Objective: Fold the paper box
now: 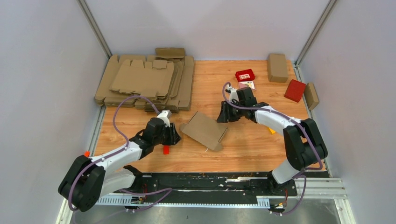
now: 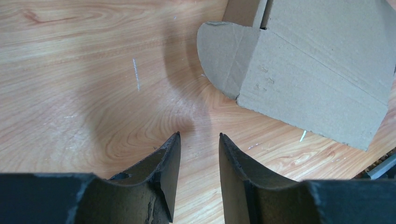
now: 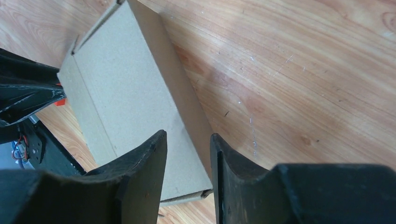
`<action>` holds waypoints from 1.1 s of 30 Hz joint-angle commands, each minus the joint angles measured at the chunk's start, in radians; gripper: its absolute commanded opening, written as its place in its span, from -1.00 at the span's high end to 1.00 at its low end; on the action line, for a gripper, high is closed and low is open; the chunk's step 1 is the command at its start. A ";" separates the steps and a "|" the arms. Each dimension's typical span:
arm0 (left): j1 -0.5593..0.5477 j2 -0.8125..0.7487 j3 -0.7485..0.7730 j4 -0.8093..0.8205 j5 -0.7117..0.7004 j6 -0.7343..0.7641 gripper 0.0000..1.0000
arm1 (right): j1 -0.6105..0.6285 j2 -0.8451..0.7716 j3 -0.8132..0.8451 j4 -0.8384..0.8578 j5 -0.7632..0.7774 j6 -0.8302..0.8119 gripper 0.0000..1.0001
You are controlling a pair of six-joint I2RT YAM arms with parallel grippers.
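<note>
**Nothing gripped: the carton can slide or spring flat**

The paper box (image 1: 204, 130) lies mid-table on the wooden table (image 1: 243, 149), between the 2 arms, partly formed, with a rounded end flap (image 2: 223, 50) sticking out toward the left gripper (image 2: 199, 137). That gripper sits just beside the flap, its fingers part-way apart over bare wood, pinching nothing. The right gripper (image 3: 188, 137) hovers over the opposite end of the box, fingers also narrowly parted; the box's edge and corner show between them.

Risks, as I judge them:
- With neither pincer holding it, a push on 1 end likely skids the light carton across the smooth wood.
- A gap this narrow may miss the flap edge or crumple it.
- Pressing off the crease lines could collapse the panels.
</note>
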 commanded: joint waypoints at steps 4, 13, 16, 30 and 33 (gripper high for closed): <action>0.003 0.014 0.001 0.061 0.038 -0.015 0.14 | 0.003 0.085 0.027 0.054 -0.047 0.009 0.23; 0.003 0.050 0.015 0.087 0.053 -0.014 0.13 | -0.053 0.180 0.028 0.086 -0.047 0.025 0.50; 0.003 0.088 0.034 0.103 0.066 -0.014 0.13 | -0.081 0.182 0.015 0.106 -0.061 0.041 0.53; -0.087 0.367 0.279 0.254 0.145 -0.046 0.17 | -0.016 0.194 0.056 0.067 -0.025 -0.027 0.43; -0.096 0.409 0.325 0.269 0.168 -0.038 0.17 | 0.007 0.202 0.066 0.049 0.018 -0.047 0.36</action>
